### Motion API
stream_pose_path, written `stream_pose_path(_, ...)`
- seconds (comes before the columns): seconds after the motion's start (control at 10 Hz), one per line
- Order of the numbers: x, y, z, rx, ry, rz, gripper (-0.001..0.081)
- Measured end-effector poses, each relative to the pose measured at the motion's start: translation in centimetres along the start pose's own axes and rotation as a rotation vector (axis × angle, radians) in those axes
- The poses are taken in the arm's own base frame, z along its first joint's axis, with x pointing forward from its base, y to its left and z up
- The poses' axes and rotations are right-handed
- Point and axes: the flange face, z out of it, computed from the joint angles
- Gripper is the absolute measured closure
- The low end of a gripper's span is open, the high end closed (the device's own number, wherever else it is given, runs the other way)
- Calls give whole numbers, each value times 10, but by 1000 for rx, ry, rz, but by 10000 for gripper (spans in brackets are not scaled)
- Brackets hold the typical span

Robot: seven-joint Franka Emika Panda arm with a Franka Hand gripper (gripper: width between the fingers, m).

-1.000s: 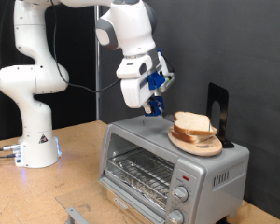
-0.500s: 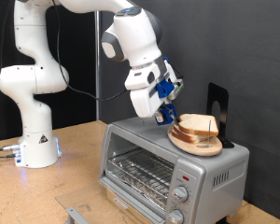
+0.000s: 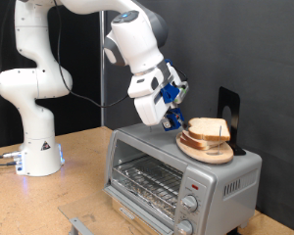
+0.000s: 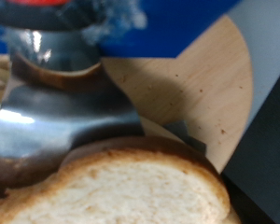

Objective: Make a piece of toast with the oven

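The silver oven (image 3: 181, 174) stands at the exterior view's lower right. Its glass door (image 3: 88, 213) seems folded down open, and the wire rack (image 3: 147, 181) shows inside. On the oven's top lies a round wooden plate (image 3: 208, 150) with stacked bread slices (image 3: 208, 129). No single separate piece of toast shows. My gripper (image 3: 172, 117) hangs tilted just left of the stack, closed on a metal tool, at the bread's edge. In the wrist view the metal tool (image 4: 47, 131) stands beside a crusted slice (image 4: 131, 191) on the wooden plate (image 4: 205, 84). The tool is held between the fingers.
A black upright stand (image 3: 228, 116) rises behind the plate on the oven's top. Two round knobs (image 3: 190, 204) are on the oven's front right. The arm's white base (image 3: 34, 147) stands at the left on the wooden table (image 3: 59, 196).
The gripper has moved right and down from above the oven's middle to the left edge of the bread stack. It has tilted more toward the bread.
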Motion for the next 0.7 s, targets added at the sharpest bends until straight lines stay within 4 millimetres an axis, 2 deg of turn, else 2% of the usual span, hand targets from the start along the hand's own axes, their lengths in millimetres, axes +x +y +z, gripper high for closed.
stream_pose_path(0.7,-10,3,-72,53,40,-18,340)
